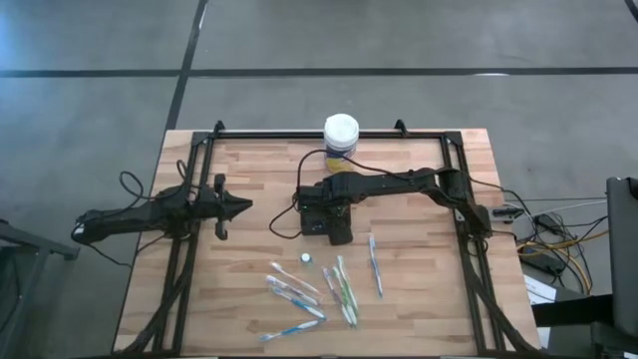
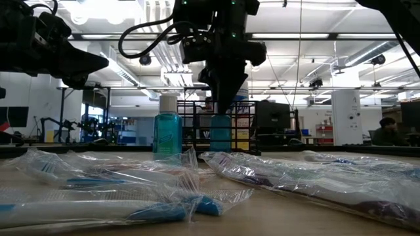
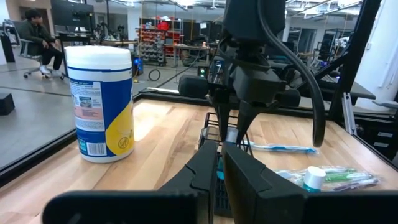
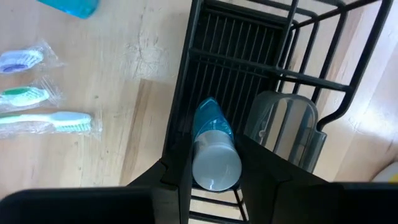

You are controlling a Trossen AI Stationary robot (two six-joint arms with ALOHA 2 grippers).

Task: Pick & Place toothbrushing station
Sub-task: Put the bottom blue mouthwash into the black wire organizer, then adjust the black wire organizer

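Note:
The toothbrushing station (image 4: 249, 43), a black slotted wire caddy, stands on the wooden table at its middle (image 1: 314, 225). My right gripper (image 1: 337, 214) points down over it, shut on a small blue bottle (image 4: 208, 121) with a white cap. My left gripper (image 1: 244, 207) hovers level at the table's left, shut and empty, pointing toward the caddy (image 3: 211, 127). A second small blue bottle (image 2: 167, 131) stands on its base on the table in front of the caddy. My right gripper pinches the bottle's white cap (image 4: 216, 165) between its two fingers (image 4: 177, 180), from above, pointing down. The bottle hangs upright, cap up, its blue body (image 2: 220, 134) down between the caddy's walls. Whether its base touches the caddy's floor I cannot tell.
A white-lidded round canister with a yellow label (image 1: 341, 135) stands at the far edge behind the caddy. Several wrapped toothbrushes (image 1: 309, 289) lie on the near half of the table, one apart (image 1: 375, 264). A black frame (image 1: 454, 199) borders the table.

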